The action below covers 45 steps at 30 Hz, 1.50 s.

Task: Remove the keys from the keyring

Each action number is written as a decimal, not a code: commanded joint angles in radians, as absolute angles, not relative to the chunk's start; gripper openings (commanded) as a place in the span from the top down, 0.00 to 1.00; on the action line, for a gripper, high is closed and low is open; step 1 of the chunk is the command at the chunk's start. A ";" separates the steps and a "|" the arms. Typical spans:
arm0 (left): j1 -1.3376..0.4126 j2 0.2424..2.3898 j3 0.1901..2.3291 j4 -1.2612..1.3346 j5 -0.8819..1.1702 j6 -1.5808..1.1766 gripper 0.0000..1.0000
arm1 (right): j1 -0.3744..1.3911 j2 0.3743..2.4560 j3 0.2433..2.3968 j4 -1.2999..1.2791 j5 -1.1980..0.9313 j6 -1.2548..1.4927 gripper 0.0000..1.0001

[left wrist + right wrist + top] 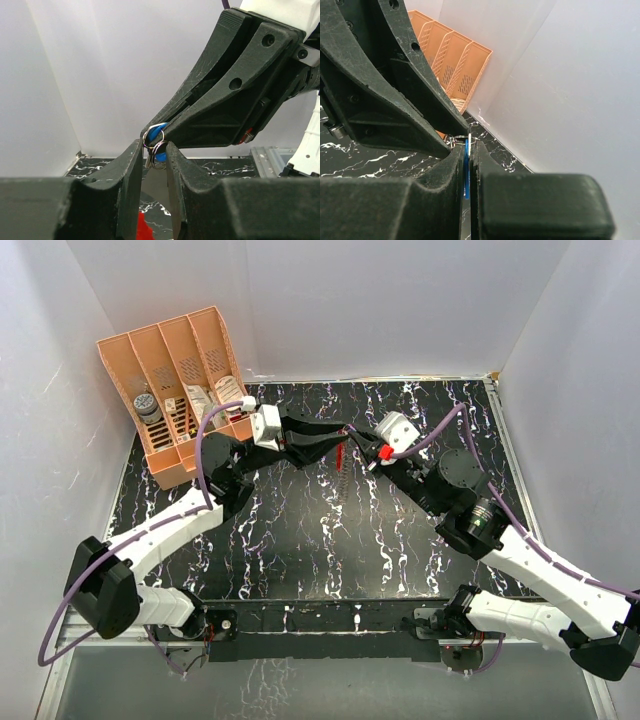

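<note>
Both grippers meet in mid-air over the middle of the black marbled table (300, 540). My right gripper (469, 147) is shut on the blue head of a key (467, 170), held edge-on between its pads. The thin silvery rings of the keyring (150, 136) sit at that key's top, between the tips of my left gripper (154, 147), which are still closing on them. More blue (161, 156) shows behind the rings. The red fob (342, 455) hangs below on a chain (342, 482). From above, the left gripper (338, 437) and right gripper (356, 436) stand tip to tip.
An orange slotted organizer (180, 380) with small items stands at the back left corner, also seen in the right wrist view as the organizer (452, 65). White walls enclose the table on three sides. A metal rail (320, 620) runs along the near edge.
</note>
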<state>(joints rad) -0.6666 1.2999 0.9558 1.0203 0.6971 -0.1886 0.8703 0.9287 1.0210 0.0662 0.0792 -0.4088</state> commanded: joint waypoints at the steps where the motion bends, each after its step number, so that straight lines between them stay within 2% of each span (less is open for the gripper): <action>1: -0.673 1.329 1.008 1.177 0.778 -0.288 0.79 | 0.876 0.920 1.066 0.130 0.071 -0.393 1.00; 5: -0.672 1.336 1.014 1.158 0.756 -0.285 0.89 | 0.876 0.914 1.065 0.130 0.066 -0.386 1.00; 12: -0.672 1.305 1.000 1.105 0.684 -0.224 1.00 | 0.876 0.908 1.062 0.133 0.065 -0.384 1.00; 25: -0.672 1.296 0.968 1.190 0.458 -0.277 1.00 | 0.876 0.905 1.055 0.133 0.065 -0.384 1.00; 45: -0.672 1.350 0.919 1.418 0.360 -0.419 1.00 | 0.876 0.962 1.009 0.166 0.054 -0.359 1.00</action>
<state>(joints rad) -0.6762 1.3537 0.9287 1.2789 0.4198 -0.3817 0.8696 0.9394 1.0172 0.1108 0.0769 -0.3817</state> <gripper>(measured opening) 0.016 0.034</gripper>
